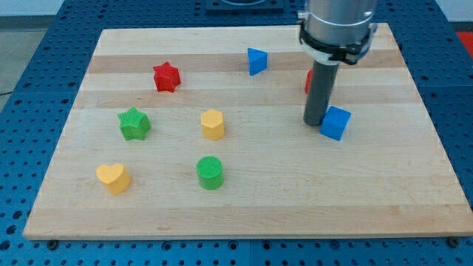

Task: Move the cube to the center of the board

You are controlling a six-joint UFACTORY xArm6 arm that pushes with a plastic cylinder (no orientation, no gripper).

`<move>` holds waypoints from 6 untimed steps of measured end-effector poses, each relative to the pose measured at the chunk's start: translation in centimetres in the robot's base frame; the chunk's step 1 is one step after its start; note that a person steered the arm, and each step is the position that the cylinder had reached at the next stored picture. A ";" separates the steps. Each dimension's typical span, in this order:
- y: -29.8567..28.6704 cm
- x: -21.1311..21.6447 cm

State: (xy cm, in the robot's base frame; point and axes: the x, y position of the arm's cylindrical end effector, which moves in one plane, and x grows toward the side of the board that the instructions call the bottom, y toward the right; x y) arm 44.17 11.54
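Blue cube [335,123]: on the board's [244,214] right side, well off centre.
Tip [315,123]: bare rod, no fingers, touching the cube's left.
Behind rod: red block [308,81], mostly hidden.
Risk: pushing from here would likely send the cube rightward, away from centre.

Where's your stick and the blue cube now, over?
My tip touching blue cube, on its view-left side. Cube sits right of board centre. Yellow block near centre, possibly in the way.
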 end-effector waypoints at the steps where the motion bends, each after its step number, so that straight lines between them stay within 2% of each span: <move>1: 2.3 0.0; 4: 7.8 0.1; 6: 8.7 2.3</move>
